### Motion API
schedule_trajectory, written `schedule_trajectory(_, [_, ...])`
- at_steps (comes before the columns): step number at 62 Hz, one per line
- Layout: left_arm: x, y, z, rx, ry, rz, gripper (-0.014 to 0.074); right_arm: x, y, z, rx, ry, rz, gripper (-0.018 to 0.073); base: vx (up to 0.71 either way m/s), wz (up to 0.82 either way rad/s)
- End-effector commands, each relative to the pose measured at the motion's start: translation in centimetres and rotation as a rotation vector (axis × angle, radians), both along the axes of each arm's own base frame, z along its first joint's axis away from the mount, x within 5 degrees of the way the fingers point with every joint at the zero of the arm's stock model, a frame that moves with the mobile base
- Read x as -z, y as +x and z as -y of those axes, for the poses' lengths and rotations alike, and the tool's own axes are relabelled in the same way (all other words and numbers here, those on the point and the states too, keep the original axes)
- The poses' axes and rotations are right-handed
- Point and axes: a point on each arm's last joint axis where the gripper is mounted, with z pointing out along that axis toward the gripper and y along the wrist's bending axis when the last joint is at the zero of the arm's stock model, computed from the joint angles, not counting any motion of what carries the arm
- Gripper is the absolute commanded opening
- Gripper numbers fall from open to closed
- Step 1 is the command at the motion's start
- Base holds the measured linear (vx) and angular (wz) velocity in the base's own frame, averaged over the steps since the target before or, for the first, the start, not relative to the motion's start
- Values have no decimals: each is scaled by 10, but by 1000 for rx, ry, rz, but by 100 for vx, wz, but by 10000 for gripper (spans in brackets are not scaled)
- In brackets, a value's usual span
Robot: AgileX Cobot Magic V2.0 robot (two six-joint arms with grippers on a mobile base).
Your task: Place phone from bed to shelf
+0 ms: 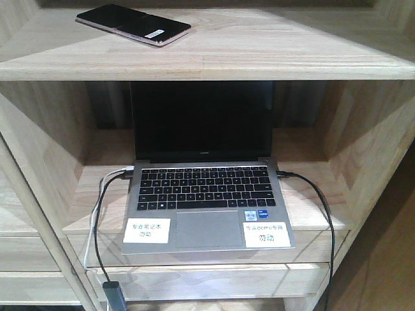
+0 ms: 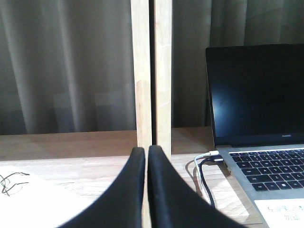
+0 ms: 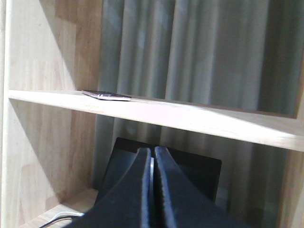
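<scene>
Pale-wood shelf (image 1: 272, 48): the phone (image 1: 133, 24) lies flat on the upper board, toward its left rear, screen side up, white barcode sticker at the end nearer the camera-right. Long axis runs diagonally, from far left to nearer right, roughly along the board. No gripper touches it. No bed in any view. Below, in the middle compartment, an open grey laptop (image 1: 207, 194) with white labels and cables plugged into both sides. Left gripper (image 2: 145, 190): fingers pressed together, nothing between them; it sits low, level with the laptop's board, facing a vertical shelf post (image 2: 152, 71), laptop just to its right. Right gripper (image 3: 153, 190): jaws likewise closed on nothing, held lower than the upper board; from its wrist view the phone (image 3: 107, 96) shows edge-on as a thin sliver, above and to the left of the fingertips, well apart. Grey curtain (image 3: 204, 52) behind the shelf. Judgement: the phone appears delivered, resting stably on the board with its whole footprint supported and not overhanging the front edge; the placing step looks complete. The right arm seems nearer to the phone, being closer to its level; the left is a compartment lower. If any move remains, it would be a retreat, and the relation that matters is clearance: the right gripper is out in front of the shelf, not under the board, so it can simply back away.
</scene>
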Motion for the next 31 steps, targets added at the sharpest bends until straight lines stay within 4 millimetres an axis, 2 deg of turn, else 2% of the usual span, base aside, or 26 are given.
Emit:
schedule_trajectory(1, [-16,-2,0,1,-13,106,1,-10,1,5,59,10,39,-3,0,0])
schedule_trajectory(20, [-16,-2,0,1,-13,106,1,-8,4,10,124,33,0,-3,0,0])
schedule_trajectory(31, [-16,-2,0,1,-13,106,1,-3,7,15,282,25,-57,-3,0,0])
